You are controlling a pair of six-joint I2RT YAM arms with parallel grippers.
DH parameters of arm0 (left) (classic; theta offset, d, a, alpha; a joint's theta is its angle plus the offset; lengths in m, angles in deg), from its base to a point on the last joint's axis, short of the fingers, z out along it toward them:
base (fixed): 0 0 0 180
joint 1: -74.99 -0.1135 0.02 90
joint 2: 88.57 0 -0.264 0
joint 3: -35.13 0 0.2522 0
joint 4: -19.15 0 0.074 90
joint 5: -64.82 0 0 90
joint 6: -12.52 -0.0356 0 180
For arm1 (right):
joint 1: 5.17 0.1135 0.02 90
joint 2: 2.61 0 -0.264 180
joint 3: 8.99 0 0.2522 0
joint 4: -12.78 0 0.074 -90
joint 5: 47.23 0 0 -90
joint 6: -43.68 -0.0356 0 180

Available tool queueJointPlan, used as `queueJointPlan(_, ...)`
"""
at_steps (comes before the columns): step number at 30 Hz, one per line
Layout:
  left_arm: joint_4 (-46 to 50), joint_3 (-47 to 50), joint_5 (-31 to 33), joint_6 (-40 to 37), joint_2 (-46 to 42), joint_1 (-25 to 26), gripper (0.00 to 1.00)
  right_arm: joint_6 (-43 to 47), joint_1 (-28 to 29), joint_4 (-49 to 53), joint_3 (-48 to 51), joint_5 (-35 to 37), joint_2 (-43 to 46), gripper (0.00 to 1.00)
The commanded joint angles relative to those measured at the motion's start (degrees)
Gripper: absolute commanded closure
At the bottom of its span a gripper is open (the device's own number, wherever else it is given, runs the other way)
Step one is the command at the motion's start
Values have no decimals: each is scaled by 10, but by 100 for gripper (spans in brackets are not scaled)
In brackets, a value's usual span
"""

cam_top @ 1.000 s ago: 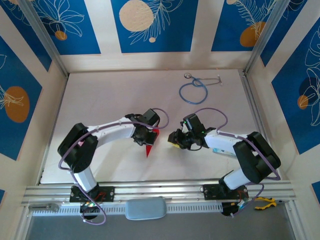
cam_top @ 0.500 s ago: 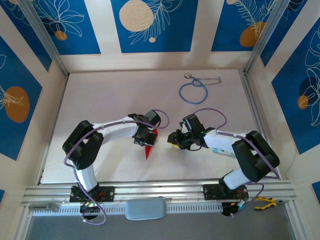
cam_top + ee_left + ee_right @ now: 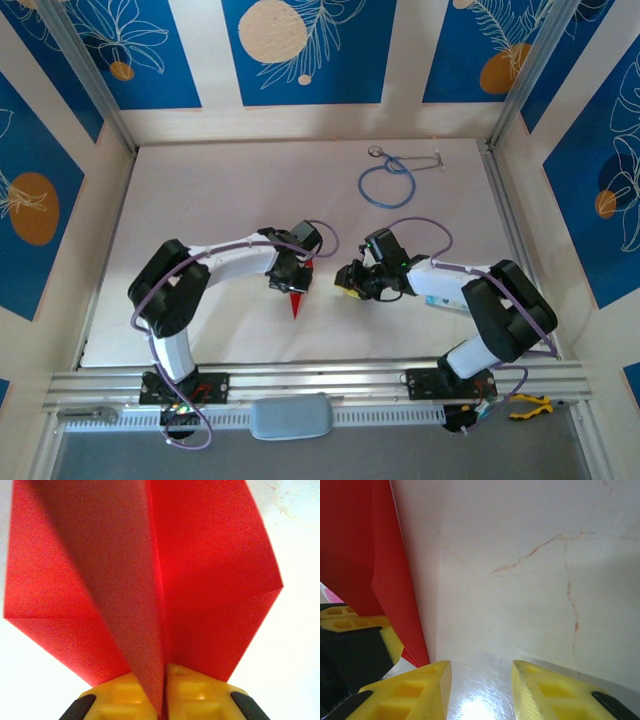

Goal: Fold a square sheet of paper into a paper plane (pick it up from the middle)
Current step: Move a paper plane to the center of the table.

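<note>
1. Table (image 3: 200, 200): pale, marbled top. The near edge is hidden behind the rail and arm bases in the top view. Wrist views show bare patches with thin brown veins.
2. Left arm (image 3: 220, 262): reaches in from the near left and bends toward the table centre. Its wrist covers most of what it holds.
3. Right arm (image 3: 450, 285): reaches in from the near right, wrist pointing left at the other wrist. The two are near each other but apart.
4. Stethoscope (image 3: 386, 185): blue loop at the far side, well apart from both arms. Chest piece and ear tubes are small but can be made out.
5. Plane (image 3: 296, 302): red folded paper at table centre, in the left gripper.
   - Top view: one pointed tip sticks out toward the near edge, plus a sliver beside the wrist. The rest is under the wrist.
   - Left wrist view: plane (image 3: 210, 580) has a centre ridge with panels spreading either side. The top is cut off by the frame.
   - Right wrist view: plane (image 3: 350, 540) fills the left side, cut off at the top and left. Can't tell whether it touches the table.
6. Left gripper (image 3: 285, 277): yellow fingers nearly together, pinching the ridge fold at the bottom of its wrist view (image 3: 164, 680). Fingertips are in view.
7. Right gripper (image 3: 350, 280): jaws partly apart, nothing between them (image 3: 481, 667). Bare table shows in the gap. Just beside the plane, not touching it.
</note>
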Motion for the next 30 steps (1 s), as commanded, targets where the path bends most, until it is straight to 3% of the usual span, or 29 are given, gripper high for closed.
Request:
queueJointPlan(1, 7, -9, -5, 7, 11, -4, 88, 0, 3, 4, -12, -14, -6, 64)
queueJointPlan(20, -9, -5, 3, 23, 34, 4, 81, 3, 4, 4, -14, -15, -10, 64)
queueJointPlan(30, -6, -11, 68, 72, 70, 28, 77, 22, 4, 36, -11, 25, 45, 63)
